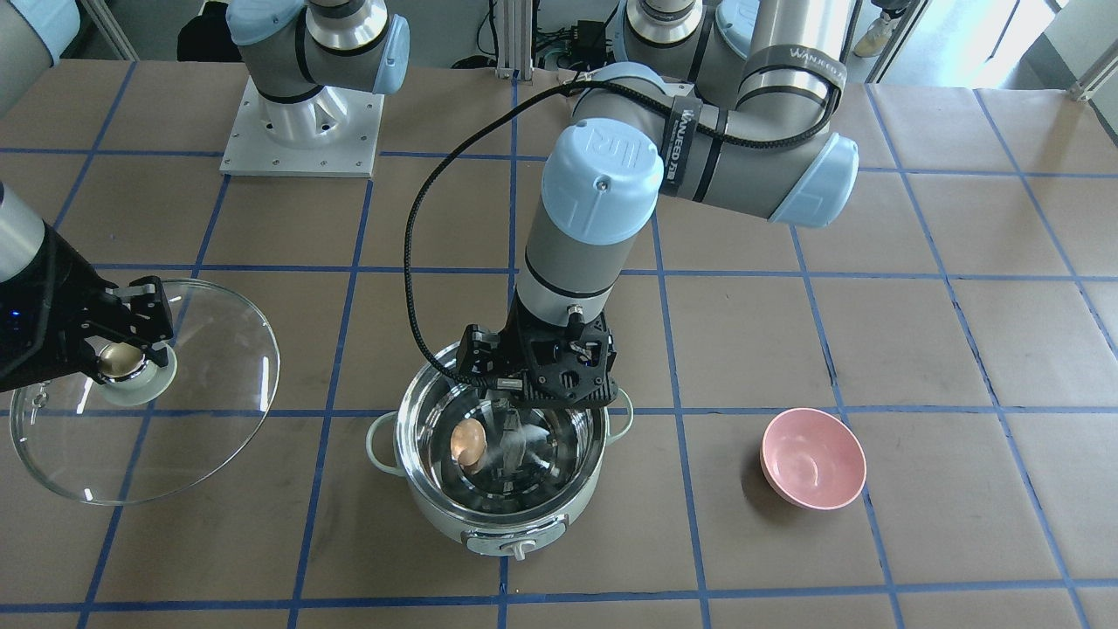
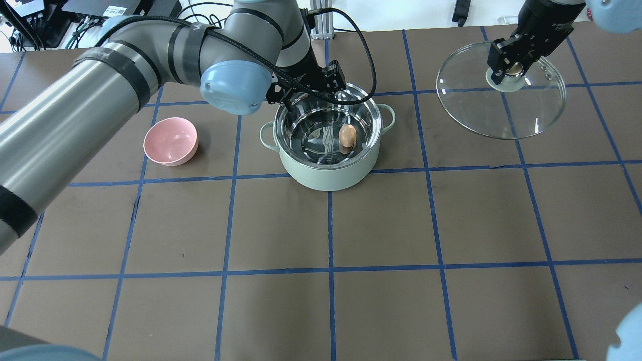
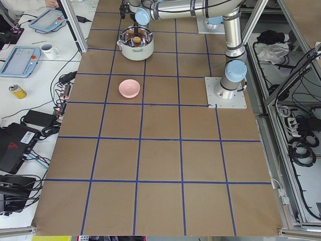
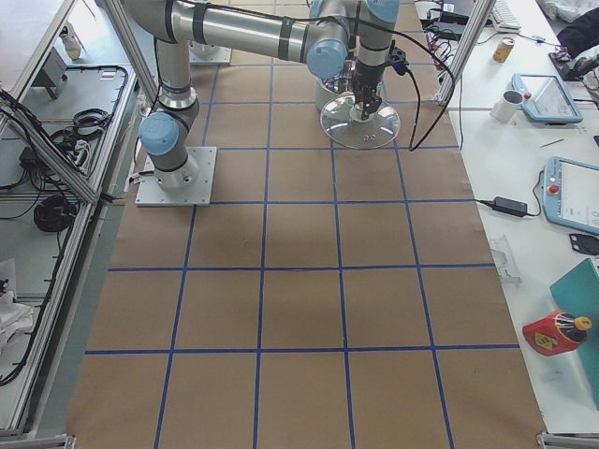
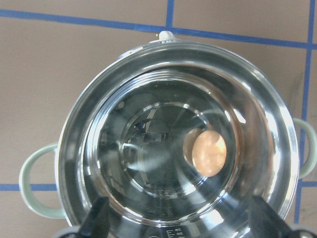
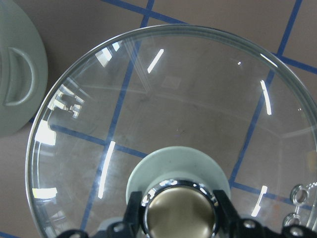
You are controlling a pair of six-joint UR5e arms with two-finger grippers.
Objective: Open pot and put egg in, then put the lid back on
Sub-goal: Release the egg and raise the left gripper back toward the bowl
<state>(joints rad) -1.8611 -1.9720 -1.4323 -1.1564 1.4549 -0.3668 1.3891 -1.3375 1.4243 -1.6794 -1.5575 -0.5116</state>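
The left jaws, apart above the tan-brown oval egg (image 5: 209,152) in the round mint-green pot (image 2: 328,178), should rise straight before the right jaws, clamped on the clear glass lid (image 2: 501,115), cross.

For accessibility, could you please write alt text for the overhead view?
An egg lies in the open green pot, the left arm poised over its far rim. At right, the right arm's jaws hold the glass lid.

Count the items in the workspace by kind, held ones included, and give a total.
pot: 1
lid, held by the right end effector: 1
egg, inside the pot: 1
pink bowl: 1
Total: 4
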